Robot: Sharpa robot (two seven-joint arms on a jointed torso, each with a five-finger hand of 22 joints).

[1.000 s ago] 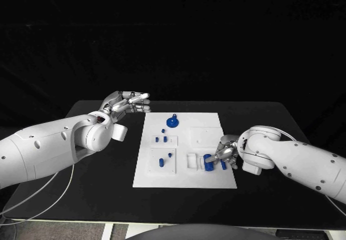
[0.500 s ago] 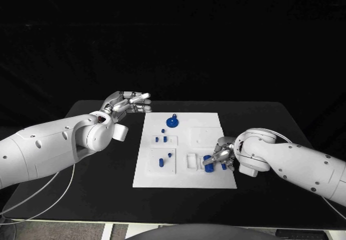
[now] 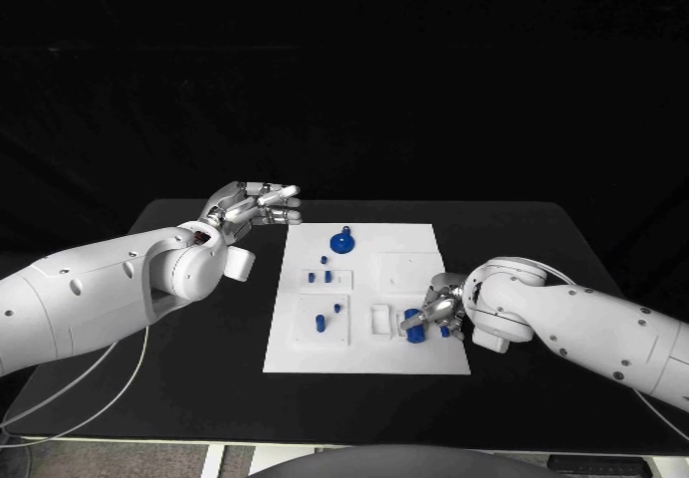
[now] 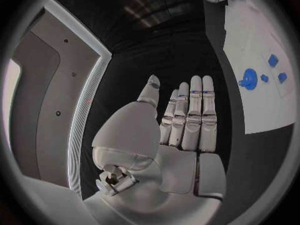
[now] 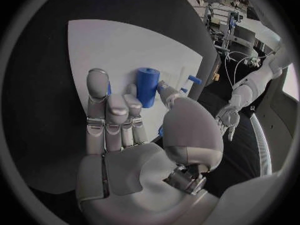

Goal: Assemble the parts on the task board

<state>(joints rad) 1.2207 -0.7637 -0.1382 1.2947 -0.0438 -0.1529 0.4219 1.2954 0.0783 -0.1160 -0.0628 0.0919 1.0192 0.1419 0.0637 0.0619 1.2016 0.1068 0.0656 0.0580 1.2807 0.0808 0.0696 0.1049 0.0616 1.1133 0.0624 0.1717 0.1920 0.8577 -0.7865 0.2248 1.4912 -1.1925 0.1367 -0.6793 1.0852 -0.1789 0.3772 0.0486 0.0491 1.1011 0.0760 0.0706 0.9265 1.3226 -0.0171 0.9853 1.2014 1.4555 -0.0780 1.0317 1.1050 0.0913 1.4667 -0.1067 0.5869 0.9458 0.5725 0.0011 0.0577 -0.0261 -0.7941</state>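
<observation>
Table (image 3: 187, 378) — black, plain. Task board (image 3: 416, 239) — white, unpatterned. Parts (image 3: 342, 241) — blue throughout, including the blue cylinder (image 5: 147, 86) at the right hand (image 5: 134, 120). Both hands silver, left hand (image 3: 253, 206) likewise; arms white.

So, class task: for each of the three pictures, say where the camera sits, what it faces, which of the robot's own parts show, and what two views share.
Head view: on the robot's head, looking down at the table and board; both arms show.
Left wrist view: behind the left hand, which holds nothing, facing past it along the board's edge.
Right wrist view: behind the right hand, facing the board and a blue cylinder at its fingers.
Shared: head and left wrist views both show the round blue part.
</observation>
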